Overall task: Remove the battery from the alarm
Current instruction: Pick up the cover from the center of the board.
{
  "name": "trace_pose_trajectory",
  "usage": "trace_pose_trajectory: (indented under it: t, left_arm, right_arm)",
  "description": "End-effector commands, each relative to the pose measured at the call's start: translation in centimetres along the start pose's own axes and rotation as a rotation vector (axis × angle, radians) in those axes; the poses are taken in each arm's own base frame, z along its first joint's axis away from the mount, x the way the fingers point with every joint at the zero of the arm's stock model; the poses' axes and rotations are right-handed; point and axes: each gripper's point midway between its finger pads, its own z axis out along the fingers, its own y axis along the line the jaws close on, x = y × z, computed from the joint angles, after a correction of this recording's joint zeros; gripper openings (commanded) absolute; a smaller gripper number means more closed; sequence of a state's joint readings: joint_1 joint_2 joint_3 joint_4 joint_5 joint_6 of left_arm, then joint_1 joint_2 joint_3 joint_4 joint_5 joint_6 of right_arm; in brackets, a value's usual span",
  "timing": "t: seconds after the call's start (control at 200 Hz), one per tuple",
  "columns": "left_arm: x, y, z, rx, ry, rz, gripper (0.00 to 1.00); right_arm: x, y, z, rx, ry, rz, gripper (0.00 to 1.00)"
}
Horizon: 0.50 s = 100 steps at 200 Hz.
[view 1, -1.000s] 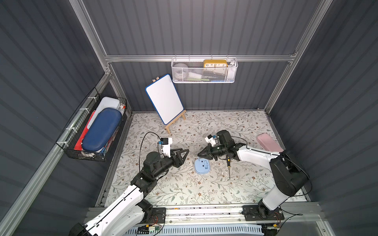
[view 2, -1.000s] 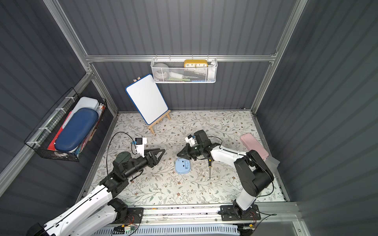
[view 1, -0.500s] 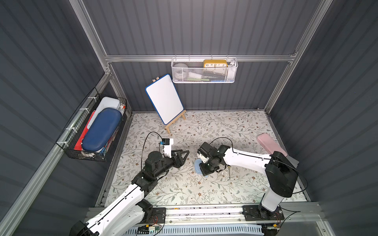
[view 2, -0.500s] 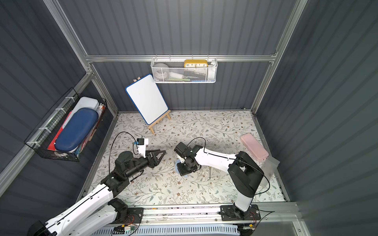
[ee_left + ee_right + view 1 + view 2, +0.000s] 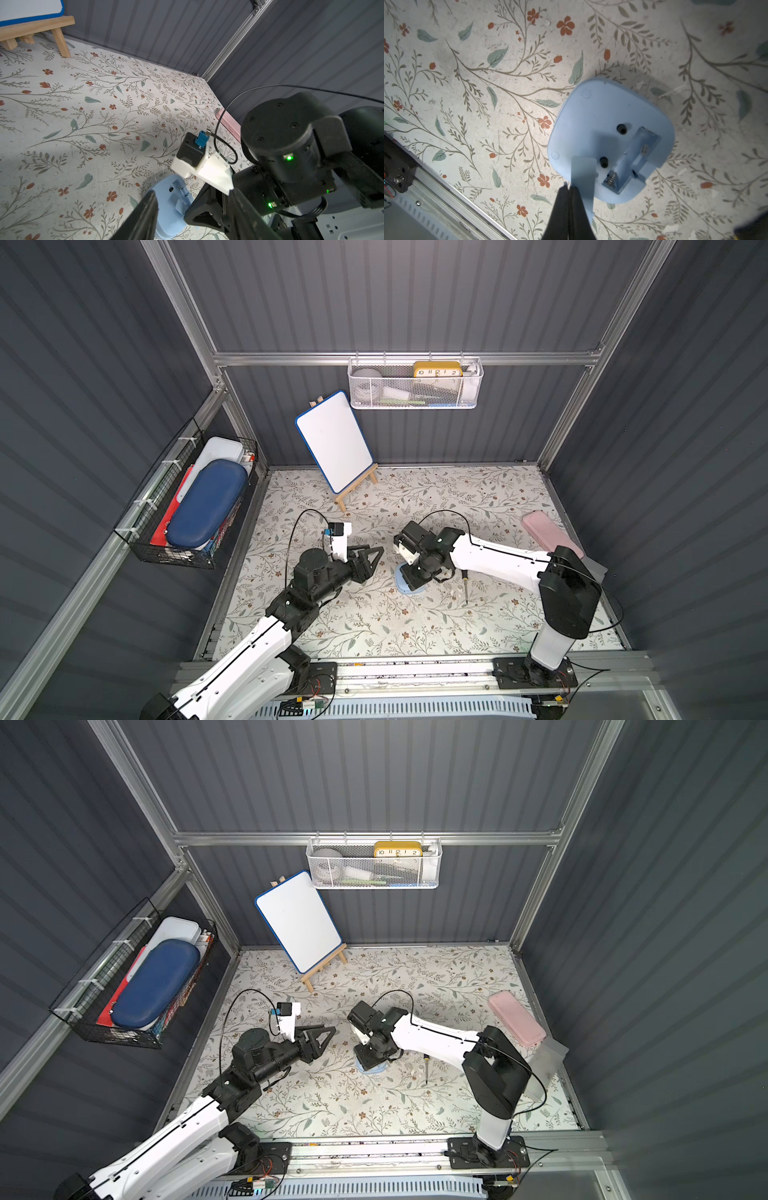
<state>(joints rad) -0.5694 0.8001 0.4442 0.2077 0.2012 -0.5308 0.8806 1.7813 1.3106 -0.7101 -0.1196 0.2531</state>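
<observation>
floral mat (image 5: pixel 488 83) | alarm (image 5: pixel 591 116) face-down, blue back up | compartment (image 5: pixel 631 158) uncovered

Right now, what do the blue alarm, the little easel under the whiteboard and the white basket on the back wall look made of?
The alarm: moulded plastic, matte light blue, with round mould marks and soft rounded edges. The easel: probably bare light wood, going by its tan, unpainted, square-cut sticks. The white basket: likely painted perforated metal, with a see-through honeycomb mesh.

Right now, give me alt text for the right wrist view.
Blue alarm lies back up on the floral table, its battery bay open and empty. The cover shows beside the tips of the shut jaws.
</observation>
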Motion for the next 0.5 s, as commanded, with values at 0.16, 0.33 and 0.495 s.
trace_pose_trajectory:
  t: [0.16,0.33,0.495]
  left_arm:
    - [-0.5,1.4,-0.8,-0.095,-0.031,-0.028,0.59]
    - [2.3,1.6,0.5,-0.062,0.103,-0.112,0.56]
    - [5.7,-0.3,2.1,0.122,0.236,-0.198,0.56]
  right_arm:
    - [-0.6,0.3,0.4,0.007,0.025,-0.076,0.0]
    - [0.2,0.2,-3.5,0.014,-0.061,-0.143,0.0]
    - [1.0,1.4,-6.8,-0.028,-0.177,-0.172,0.0]
